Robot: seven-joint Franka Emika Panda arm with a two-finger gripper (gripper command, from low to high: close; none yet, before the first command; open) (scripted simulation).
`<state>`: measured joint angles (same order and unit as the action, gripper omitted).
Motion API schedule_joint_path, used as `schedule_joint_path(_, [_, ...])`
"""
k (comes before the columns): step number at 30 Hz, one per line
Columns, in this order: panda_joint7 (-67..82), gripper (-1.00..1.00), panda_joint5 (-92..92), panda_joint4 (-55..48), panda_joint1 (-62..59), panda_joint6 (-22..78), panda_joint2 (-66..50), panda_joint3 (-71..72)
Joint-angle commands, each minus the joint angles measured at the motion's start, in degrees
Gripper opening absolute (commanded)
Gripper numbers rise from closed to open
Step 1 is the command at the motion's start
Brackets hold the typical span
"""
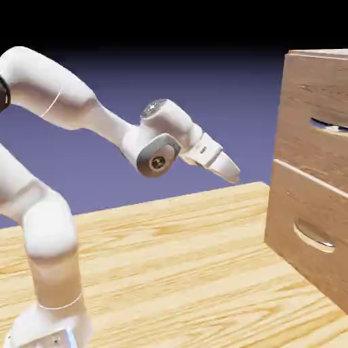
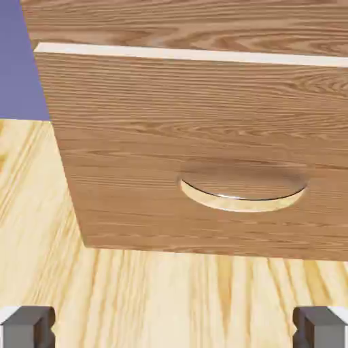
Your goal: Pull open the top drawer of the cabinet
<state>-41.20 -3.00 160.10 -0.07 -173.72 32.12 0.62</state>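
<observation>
The cabinet (image 1: pixel 299 88) stands at the exterior view's right, a brown wood-grain box. Its top drawer (image 1: pixel 309 146) carries a dark curved slot handle (image 1: pixel 331 125) near the picture's edge. My gripper (image 1: pixel 230 171) hangs in the air left of the cabinet, about level with the seam between the two fronts and well short of them. In the hand view my gripper (image 2: pixel 174 329) is open, grey fingertips (image 2: pixel 27 326) far apart with nothing between them. Only the lower strip of the top drawer (image 2: pixel 204 20) shows there; its handle is out of that view.
The lower drawer front (image 1: pixel 306 231), with a pale crescent slot (image 2: pixel 241 194), fills most of the hand view and stands slightly proud of the upper one. The pale plank tabletop (image 1: pixel 170 272) runs under the arm up to the cabinet's foot.
</observation>
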Motion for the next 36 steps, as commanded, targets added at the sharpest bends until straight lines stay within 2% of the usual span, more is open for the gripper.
schedule_joint_path(1, [1.0, 0.0, -2.5, -0.7, -0.6, 0.2, -0.5, 0.5])
schedule_joint_path(36, [37.5, 0.0, -89.7, -26.8, -22.7, 8.6, -16.2, 18.4])
